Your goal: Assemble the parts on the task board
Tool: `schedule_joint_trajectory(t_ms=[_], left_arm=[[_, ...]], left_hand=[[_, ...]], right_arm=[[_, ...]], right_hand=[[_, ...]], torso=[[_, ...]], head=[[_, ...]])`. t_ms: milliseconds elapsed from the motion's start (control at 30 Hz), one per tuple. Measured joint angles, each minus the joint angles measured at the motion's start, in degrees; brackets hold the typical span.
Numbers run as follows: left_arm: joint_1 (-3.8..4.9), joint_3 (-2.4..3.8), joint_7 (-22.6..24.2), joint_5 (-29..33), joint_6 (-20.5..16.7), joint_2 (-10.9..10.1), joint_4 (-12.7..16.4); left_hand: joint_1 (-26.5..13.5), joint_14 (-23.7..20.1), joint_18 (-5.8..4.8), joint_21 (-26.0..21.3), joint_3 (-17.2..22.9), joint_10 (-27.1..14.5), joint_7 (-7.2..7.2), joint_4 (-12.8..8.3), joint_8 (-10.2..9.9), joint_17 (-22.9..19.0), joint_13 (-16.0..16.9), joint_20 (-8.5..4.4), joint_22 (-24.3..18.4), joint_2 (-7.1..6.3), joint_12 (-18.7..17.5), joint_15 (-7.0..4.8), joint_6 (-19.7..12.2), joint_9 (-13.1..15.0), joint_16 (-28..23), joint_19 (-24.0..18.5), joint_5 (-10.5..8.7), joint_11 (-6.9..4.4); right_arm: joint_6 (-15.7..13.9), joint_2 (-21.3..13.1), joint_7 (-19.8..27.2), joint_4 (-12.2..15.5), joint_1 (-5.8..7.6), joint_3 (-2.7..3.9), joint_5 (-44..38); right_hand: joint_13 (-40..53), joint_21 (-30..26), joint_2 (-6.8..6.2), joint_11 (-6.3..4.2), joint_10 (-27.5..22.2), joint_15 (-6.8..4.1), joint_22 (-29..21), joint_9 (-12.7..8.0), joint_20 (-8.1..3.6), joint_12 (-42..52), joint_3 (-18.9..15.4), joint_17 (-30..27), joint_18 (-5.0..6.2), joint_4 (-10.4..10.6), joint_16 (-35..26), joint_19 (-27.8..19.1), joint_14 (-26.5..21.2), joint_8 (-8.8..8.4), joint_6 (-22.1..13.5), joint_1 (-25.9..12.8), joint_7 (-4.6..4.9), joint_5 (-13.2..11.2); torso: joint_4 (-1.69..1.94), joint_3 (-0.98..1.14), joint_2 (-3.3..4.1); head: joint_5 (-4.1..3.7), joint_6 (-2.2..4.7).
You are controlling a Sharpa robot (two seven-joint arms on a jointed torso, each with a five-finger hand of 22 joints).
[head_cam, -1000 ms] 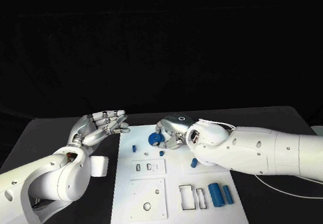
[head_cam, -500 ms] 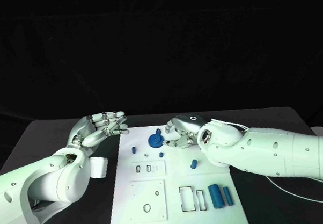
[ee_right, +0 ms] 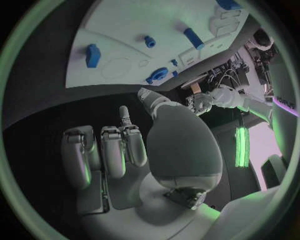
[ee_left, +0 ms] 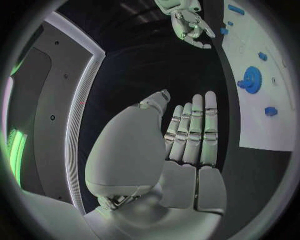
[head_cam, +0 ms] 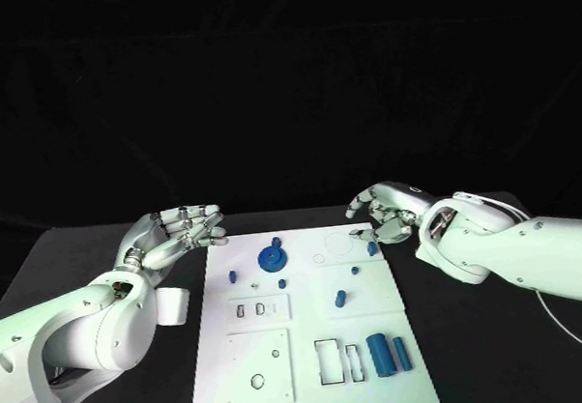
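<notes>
Your right silver hand [head_cam: 384, 213] hovers at the far right corner of the white task board [head_cam: 314, 393], fingers loosely curled and apart, holding nothing. A small blue block [head_cam: 372, 247] lies just near of it, closer to this hand. Your left silver hand [head_cam: 176, 231] waits empty, fingers apart, off the board's far left edge; the blue round gear [head_cam: 272, 257] sits between them.

One task board [head_cam: 307, 355]; two hands; roughly nine blue parts [head_cam: 272, 257], smallest hard to count.
</notes>
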Motion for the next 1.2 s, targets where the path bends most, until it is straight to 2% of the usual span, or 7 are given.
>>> schedule_joint_trajectory(t_ms=[200, 400, 667, 1200], left_arm=[[0.00, 0.00, -0.01, 0.00, 0.24, 0.04, -0.03], [0.00, 0.00, -0.01, 0.00, 0.46, 0.11, -0.20], [0.00, -0.01, -0.01, 0.00, 0.66, 0.19, -0.35], [0.00, -0.02, -0.03, 0.00, 0.81, 0.15, -0.44]], left_hand=[[0.00, 0.00, 0.00, 0.23, 0.00, 0.00, 0.00, 0.00, 0.00, 0.00, 0.00, 0.00, 0.06, 0.00, 0.00, 0.00, 0.00, 0.00, 0.00, 0.00, 0.00, 0.00], [0.00, 0.00, 0.01, 0.23, 0.00, 0.00, 0.00, 0.00, 0.00, -0.01, 0.00, 0.00, 0.06, 0.00, 0.00, 0.00, 0.00, 0.00, 0.00, 0.00, 0.00, 0.00], [0.00, 0.00, 0.01, 0.22, 0.00, 0.00, 0.00, 0.00, 0.00, 0.04, 0.00, 0.00, 0.06, 0.00, 0.00, 0.00, 0.00, 0.01, 0.00, 0.00, 0.00, 0.00], [0.00, 0.00, 0.00, 0.22, 0.00, 0.00, 0.00, 0.00, 0.00, 0.03, 0.00, 0.00, 0.05, 0.00, 0.00, 0.00, 0.00, 0.01, 0.00, 0.01, 0.00, 0.00]], right_arm=[[1.99, -2.94, 3.61, -1.26, -0.53, -0.07, 3.82], [3.95, -3.88, 6.05, -3.03, -1.21, -0.09, 5.67], [5.58, -3.21, 7.50, -5.01, -2.18, -0.12, 6.74], [6.89, -1.00, 7.56, -7.64, -3.65, -0.25, 6.48]], right_hand=[[0.00, 0.00, -0.45, 0.00, 0.00, 0.00, -0.01, -0.22, 0.00, -0.22, 0.07, 0.00, 0.00, -0.85, 0.00, 0.00, 0.00, -0.89, -0.52, 0.91, 0.51, -0.71], [-0.01, 0.00, -0.28, 0.00, 0.00, 0.00, -0.01, -0.30, 0.00, -0.52, 0.31, -0.01, 0.00, -1.71, 0.00, 0.00, 0.00, -1.43, -0.74, 1.94, 0.29, -1.01], [-0.01, 0.00, -0.28, -0.01, 0.00, 0.00, -0.01, -0.30, 0.00, -0.52, 0.48, -0.01, 0.01, -1.88, 0.23, 0.00, 0.00, -1.43, -0.74, 1.94, 0.29, -1.01], [-0.02, 0.00, -0.05, -0.01, 0.00, 0.00, -0.02, -0.29, -0.01, -0.52, 0.63, -0.02, 0.00, -2.03, 0.23, 0.00, 0.00, -1.43, -0.74, 2.16, 0.29, -1.01]], torso=[[-0.30, 0.26, -0.04], [-0.14, 0.26, -0.04], [0.16, 0.26, 0.12], [0.04, 0.22, 0.07]], head=[[-0.21, -0.26], [-0.58, -0.50], [-0.73, -0.60], [-0.21, -1.30]])
